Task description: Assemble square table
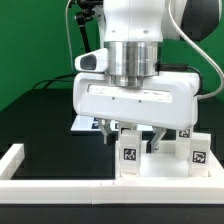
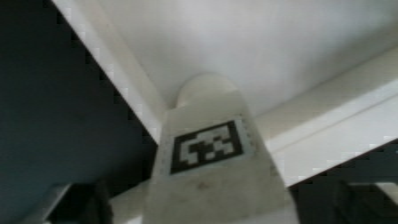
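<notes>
My gripper (image 1: 131, 136) reaches straight down, and its jaws stand on either side of an upright white table leg (image 1: 128, 152) with a black-and-white tag. The jaws are still almost fully open around the leg. The leg stands at the end of the white square tabletop (image 1: 168, 165) nearest the exterior view's left. In the wrist view the leg (image 2: 210, 150) fills the middle, tag facing the camera. The tabletop's raised rim (image 2: 267, 50) runs behind it. The dark fingers (image 2: 80, 205) show only at the picture's edge. Where the leg meets the tabletop is hidden.
More tagged white parts (image 1: 196, 152) stand on the tabletop toward the exterior view's right. The long white low wall (image 1: 20, 160) frames the left and front of the workspace. The black table surface (image 1: 50, 110) lies behind, in front of a green backdrop.
</notes>
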`<state>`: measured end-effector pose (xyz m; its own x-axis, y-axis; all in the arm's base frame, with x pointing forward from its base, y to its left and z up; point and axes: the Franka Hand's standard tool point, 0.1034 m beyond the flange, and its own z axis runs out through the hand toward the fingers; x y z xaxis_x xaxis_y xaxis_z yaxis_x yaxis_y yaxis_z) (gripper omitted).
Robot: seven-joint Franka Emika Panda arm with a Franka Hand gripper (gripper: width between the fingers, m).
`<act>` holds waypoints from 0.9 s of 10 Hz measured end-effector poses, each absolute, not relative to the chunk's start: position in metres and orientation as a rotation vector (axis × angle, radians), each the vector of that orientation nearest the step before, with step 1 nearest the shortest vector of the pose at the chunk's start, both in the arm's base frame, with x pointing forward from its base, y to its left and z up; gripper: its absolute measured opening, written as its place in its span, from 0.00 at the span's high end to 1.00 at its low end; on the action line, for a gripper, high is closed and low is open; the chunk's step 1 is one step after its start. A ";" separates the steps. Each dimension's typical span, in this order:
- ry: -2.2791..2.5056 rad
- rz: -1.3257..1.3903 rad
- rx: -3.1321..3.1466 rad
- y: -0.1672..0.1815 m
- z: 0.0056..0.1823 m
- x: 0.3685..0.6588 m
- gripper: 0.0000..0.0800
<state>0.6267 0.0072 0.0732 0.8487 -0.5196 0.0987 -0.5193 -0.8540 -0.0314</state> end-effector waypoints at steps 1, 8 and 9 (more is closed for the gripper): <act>0.852 -0.163 -3.016 0.007 0.073 0.627 0.45; 1.717 -0.090 -2.599 0.001 0.072 0.623 0.64; 1.968 -0.043 -2.384 0.001 0.071 0.621 0.64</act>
<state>0.6213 0.0008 0.0711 0.1893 -0.9819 -0.0104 -0.9805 -0.1885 -0.0562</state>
